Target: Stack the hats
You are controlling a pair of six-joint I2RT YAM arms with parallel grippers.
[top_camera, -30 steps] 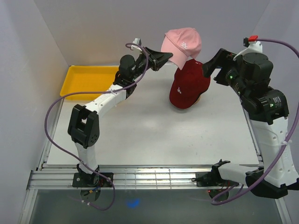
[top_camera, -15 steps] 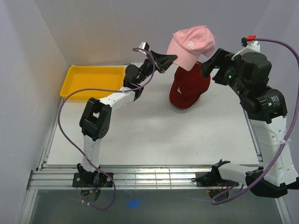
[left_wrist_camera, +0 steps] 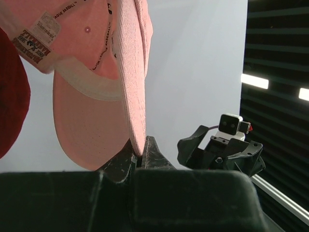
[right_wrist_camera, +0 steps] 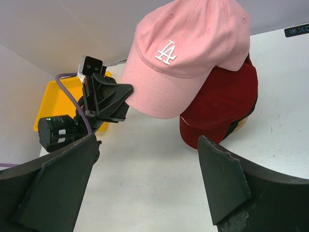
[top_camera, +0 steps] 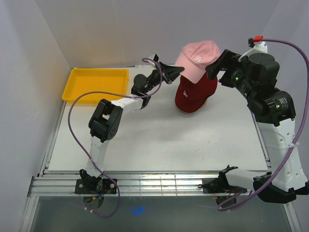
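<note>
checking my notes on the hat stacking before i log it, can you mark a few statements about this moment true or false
1. The left gripper pinches the pink cap by its brim. True.
2. The pink cap lies in the yellow tray. False: it is held up over the dark red cap.
3. The right gripper is open and holds nothing. True.
4. The dark red cap hangs from the right gripper. False: it sits below the pink cap, ungripped.
</note>
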